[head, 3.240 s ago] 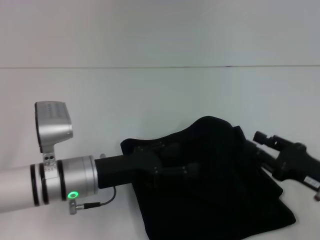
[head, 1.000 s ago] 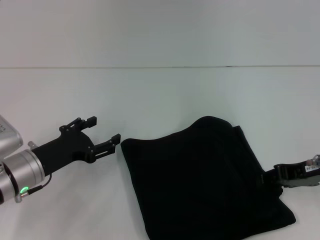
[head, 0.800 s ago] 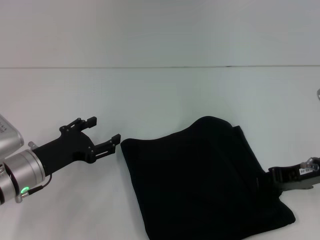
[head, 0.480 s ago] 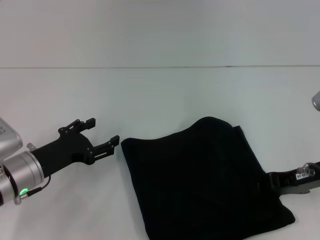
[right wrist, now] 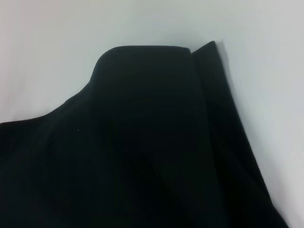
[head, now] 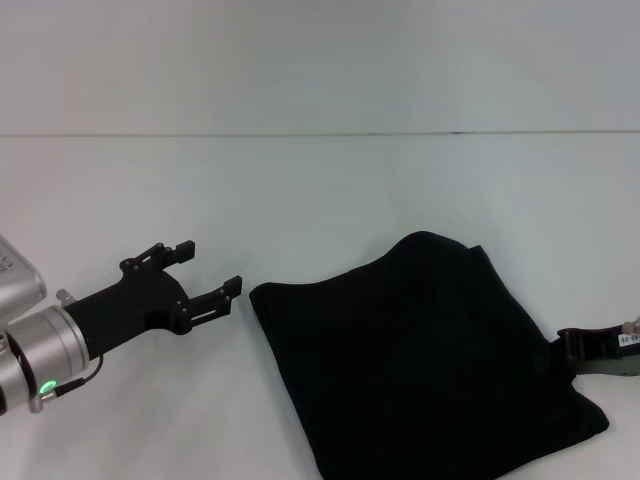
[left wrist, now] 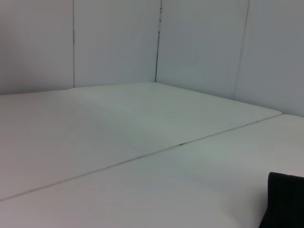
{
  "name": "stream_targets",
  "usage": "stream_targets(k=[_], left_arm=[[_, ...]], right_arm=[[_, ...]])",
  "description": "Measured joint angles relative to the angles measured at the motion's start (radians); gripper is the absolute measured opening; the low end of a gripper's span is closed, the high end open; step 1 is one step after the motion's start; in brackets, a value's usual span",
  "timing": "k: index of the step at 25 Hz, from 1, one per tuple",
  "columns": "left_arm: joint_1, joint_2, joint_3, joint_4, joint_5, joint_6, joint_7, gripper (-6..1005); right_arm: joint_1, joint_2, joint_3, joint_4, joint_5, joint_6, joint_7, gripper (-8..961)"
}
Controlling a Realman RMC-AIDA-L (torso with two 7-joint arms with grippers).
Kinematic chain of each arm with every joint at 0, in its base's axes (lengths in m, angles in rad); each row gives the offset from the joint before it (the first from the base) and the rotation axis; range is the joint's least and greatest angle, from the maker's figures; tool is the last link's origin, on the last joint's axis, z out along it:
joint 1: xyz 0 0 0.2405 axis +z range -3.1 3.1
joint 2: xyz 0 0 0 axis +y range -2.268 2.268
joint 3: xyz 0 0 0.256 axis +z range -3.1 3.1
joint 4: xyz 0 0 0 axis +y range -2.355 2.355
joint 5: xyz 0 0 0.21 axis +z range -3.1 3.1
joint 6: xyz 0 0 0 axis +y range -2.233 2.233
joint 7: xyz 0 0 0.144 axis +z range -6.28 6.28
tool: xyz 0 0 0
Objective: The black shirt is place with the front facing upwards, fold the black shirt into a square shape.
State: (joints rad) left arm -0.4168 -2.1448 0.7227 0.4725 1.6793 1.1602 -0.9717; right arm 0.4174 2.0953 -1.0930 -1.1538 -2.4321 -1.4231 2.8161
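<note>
Desk [head: 300, 190] under me is plain white and matte, with one thin seam line running left to right across its far part. Nothing else lies on it besides the cloth and my own arms.

The black shirt [head: 420, 360] sits right of centre, near my body, already folded into a rough four-sided bundle set askew. Its far corner is rounded and humped; the near-right corner comes to a point. Soft matte fabric, no print or label showing from above. In the right wrist view the shirt [right wrist: 142, 142] shows layered edges, one fold lying over another along its side.

My left claw [head: 210, 270] hovers just left of the shirt's left corner, apart from it, fingers spread with nothing between them. Black hard fingers, silver arm behind with a green light.

My right claw [head: 600, 350] is at the shirt's right edge, mostly cut off by the frame edge; it touches the cloth, but I cannot tell how its fingers stand.
</note>
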Motion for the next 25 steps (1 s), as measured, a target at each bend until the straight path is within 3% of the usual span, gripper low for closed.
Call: stream_targets(k=[7,12,13,15,20,25], left_arm=[[0.010,0.016,0.013,-0.012,0.017,0.052,-0.019,864],[0.023,0.041,0.014,-0.010,0.078,0.203,-0.075,853],[0.024,0.058,0.011,-0.011,0.124,0.307,-0.105,851],[0.024,0.064,0.007,-0.012,0.158,0.378,-0.119,847],[0.022,0.045,0.026,-0.019,0.202,0.415,-0.156,836],[-0.005,0.015,0.068,-0.027,0.251,0.319,-0.369,826]], right_arm=[[-0.003,-0.003,0.030,0.016,0.024,-0.001,-0.038,52],[-0.001,-0.002,0.032,0.031,0.035,0.003,-0.058,51],[-0.002,-0.002,0.033,0.031,0.037,0.003,-0.062,51],[-0.005,-0.001,0.038,0.032,0.040,0.004,-0.074,51],[-0.017,0.000,0.042,0.036,0.090,0.000,-0.108,51],[-0.023,0.000,0.036,0.053,0.133,-0.006,-0.155,51]])
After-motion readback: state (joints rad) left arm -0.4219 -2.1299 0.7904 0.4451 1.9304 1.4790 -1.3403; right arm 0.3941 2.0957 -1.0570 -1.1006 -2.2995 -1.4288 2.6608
